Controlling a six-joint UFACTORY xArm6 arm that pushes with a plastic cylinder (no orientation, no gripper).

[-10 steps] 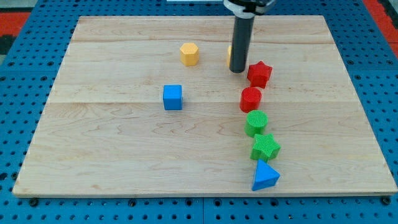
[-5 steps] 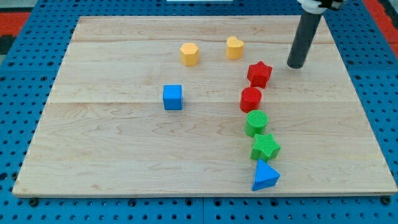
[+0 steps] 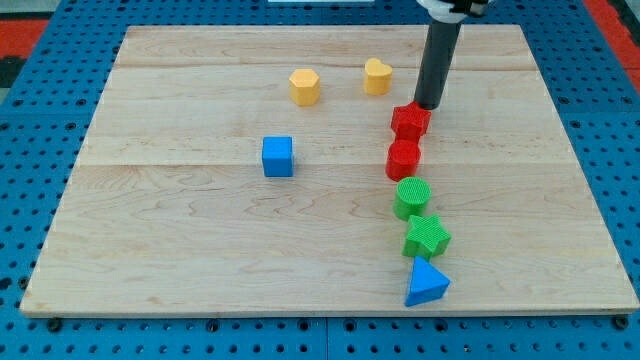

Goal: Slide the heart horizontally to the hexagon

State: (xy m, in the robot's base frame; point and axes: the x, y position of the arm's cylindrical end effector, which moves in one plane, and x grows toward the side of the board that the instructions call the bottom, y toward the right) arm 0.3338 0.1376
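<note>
A: Where's my tip (image 3: 428, 106)?
B: Toward the table's top-right, touching the red star (image 3: 410, 121) at its upper right. No fingers on this rig, just a rod, so no grip state to tell.
A: Heart?
B: Yellow heart (image 3: 377, 76) near the top edge, centre-right; yellow hexagon (image 3: 305, 87) well to its left, about level. Tip's just below-right of heart, apart.
</note>
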